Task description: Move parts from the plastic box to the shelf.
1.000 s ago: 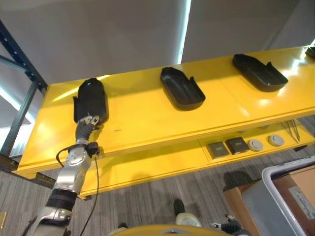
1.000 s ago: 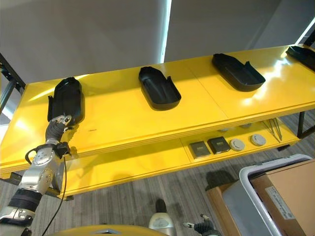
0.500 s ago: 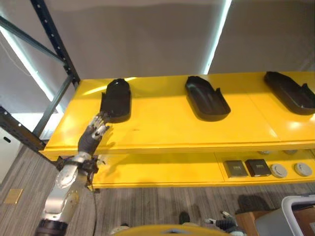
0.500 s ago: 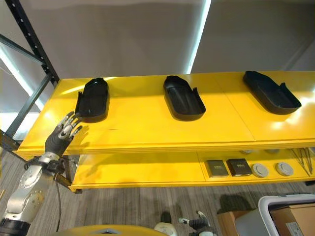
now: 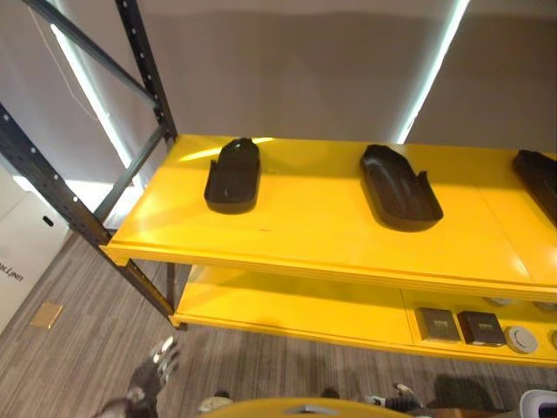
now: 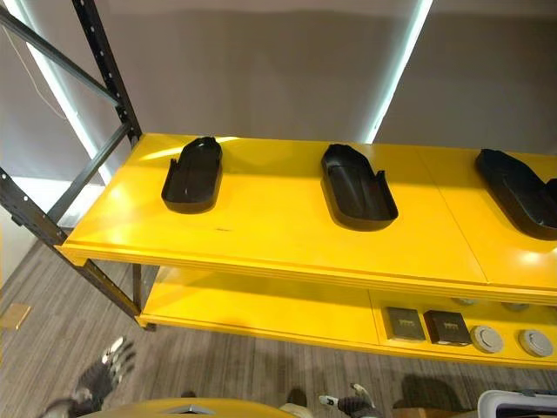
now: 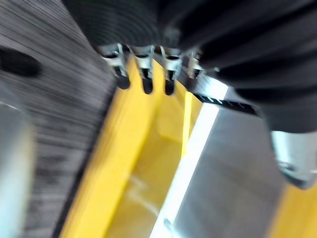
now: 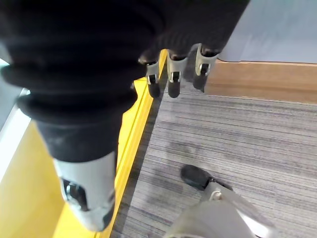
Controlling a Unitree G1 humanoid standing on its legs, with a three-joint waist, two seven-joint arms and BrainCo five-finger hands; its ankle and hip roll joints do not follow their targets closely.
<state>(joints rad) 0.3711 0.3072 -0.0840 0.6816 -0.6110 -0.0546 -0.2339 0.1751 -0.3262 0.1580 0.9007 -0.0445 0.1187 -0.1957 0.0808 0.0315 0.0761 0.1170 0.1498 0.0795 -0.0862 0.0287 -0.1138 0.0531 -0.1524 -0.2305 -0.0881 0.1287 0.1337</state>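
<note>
Black parts (image 6: 192, 176) on yellow shelf (image 6: 261, 235).
Left hand (image 6: 106, 368) low over floor, fingers loose, empty; right hand (image 8: 173, 74) relaxed, empty.

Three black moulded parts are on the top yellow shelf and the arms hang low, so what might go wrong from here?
The leftmost black moulded part lies close to the left end of the top yellow shelf, so a nudge might tip it off. The left hand hangs open, low near the dark steel upright, which it may clip when raised.
</note>
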